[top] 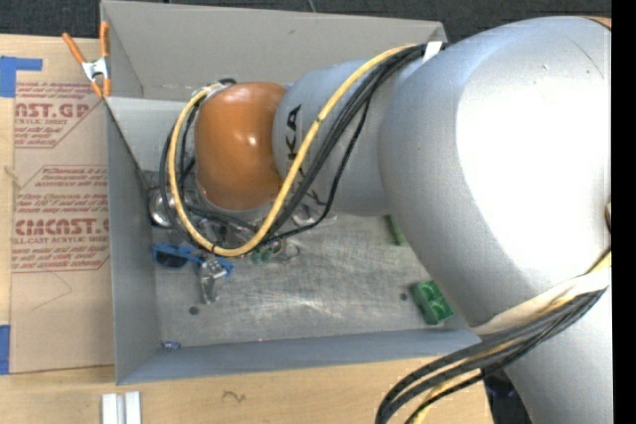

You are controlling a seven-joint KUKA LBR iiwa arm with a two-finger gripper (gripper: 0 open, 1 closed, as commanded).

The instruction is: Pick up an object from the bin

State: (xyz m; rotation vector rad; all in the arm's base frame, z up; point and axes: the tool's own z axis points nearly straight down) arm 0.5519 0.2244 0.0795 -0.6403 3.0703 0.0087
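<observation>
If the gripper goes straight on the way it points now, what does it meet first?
Probably the small blue thing just under the gripper, near the bin's left wall; depth is unclear.

A small green ribbed block (431, 302) lies on the floor of the bin (298, 353) at the near right, well apart from the other things. A thinner green piece (393, 230) lies farther back on the right. On the left a blue piece (171, 255) lies flat, with a shiny rounded metal thing (159, 209) beyond it by the left wall. Just near of the blue piece sits a small grey metal bit (209, 285), too small to identify.
</observation>
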